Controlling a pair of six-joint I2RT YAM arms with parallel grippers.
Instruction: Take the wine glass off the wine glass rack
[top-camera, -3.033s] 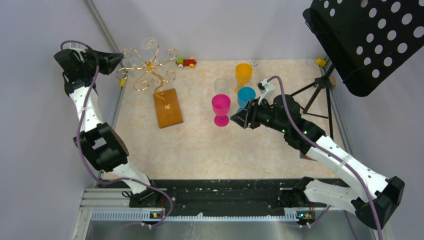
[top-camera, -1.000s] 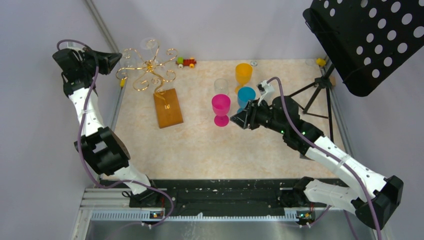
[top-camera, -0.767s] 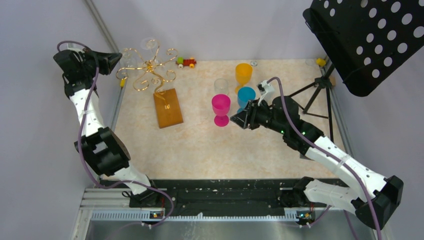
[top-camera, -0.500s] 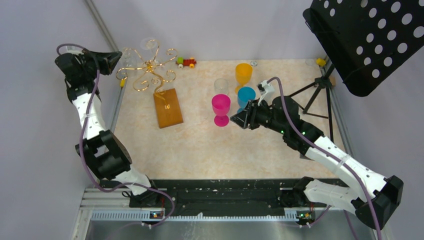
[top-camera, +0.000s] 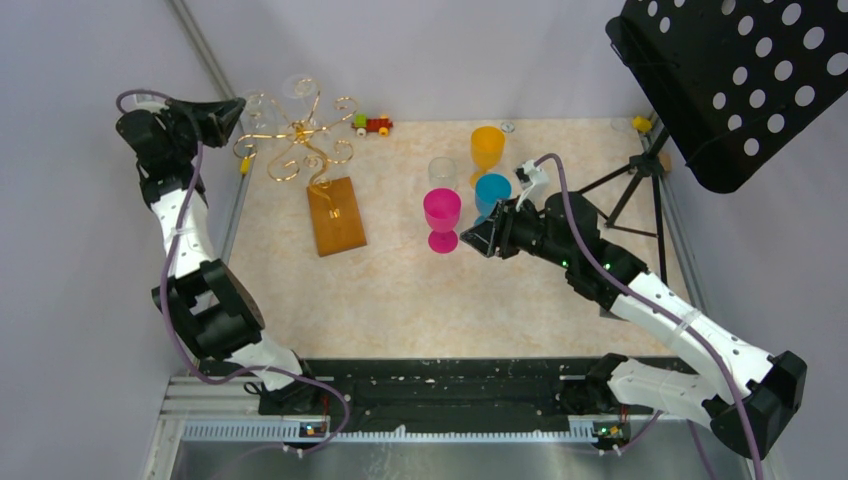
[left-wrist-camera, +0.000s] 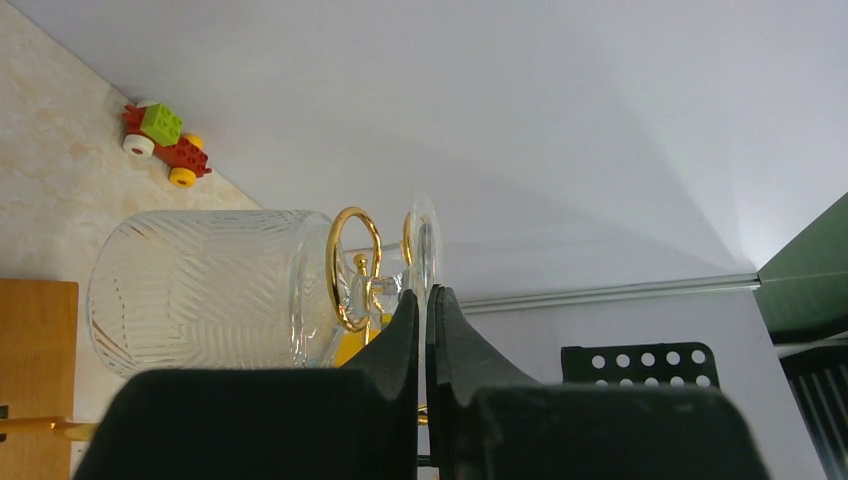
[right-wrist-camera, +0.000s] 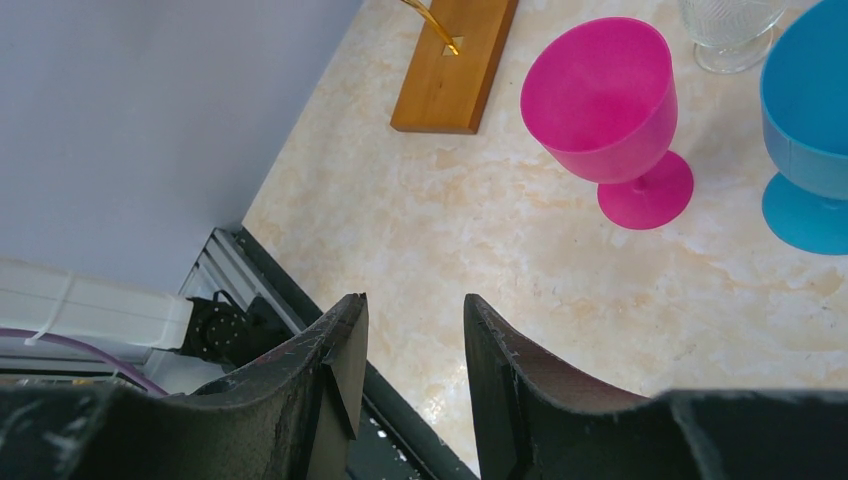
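The gold wire wine glass rack (top-camera: 298, 140) stands at the back left on its brown wooden base (top-camera: 336, 215). A clear ribbed wine glass (top-camera: 256, 117) hangs on its left arm. In the left wrist view its bowl (left-wrist-camera: 200, 285) lies to the left, a gold loop (left-wrist-camera: 355, 265) circles the stem, and the thin foot disc (left-wrist-camera: 422, 235) runs between my fingers. My left gripper (left-wrist-camera: 423, 295) is shut on that foot; it also shows in the top view (top-camera: 233, 112). My right gripper (right-wrist-camera: 410, 310) is open and empty beside the pink glass (right-wrist-camera: 610, 110).
Pink (top-camera: 441, 218), blue (top-camera: 492, 192), orange (top-camera: 487, 148) and clear (top-camera: 442, 172) glasses stand mid-table. A toy train (top-camera: 373, 125) lies by the back wall. A black music stand (top-camera: 740, 80) on a tripod (top-camera: 640, 175) overhangs the right. Another clear disc (top-camera: 297, 87) shows on top of the rack.
My left arm's wrist and elbow have shifted slightly right, toward the rack, with the gripper staying at the hanging glass. The right arm and the table glasses have not moved.
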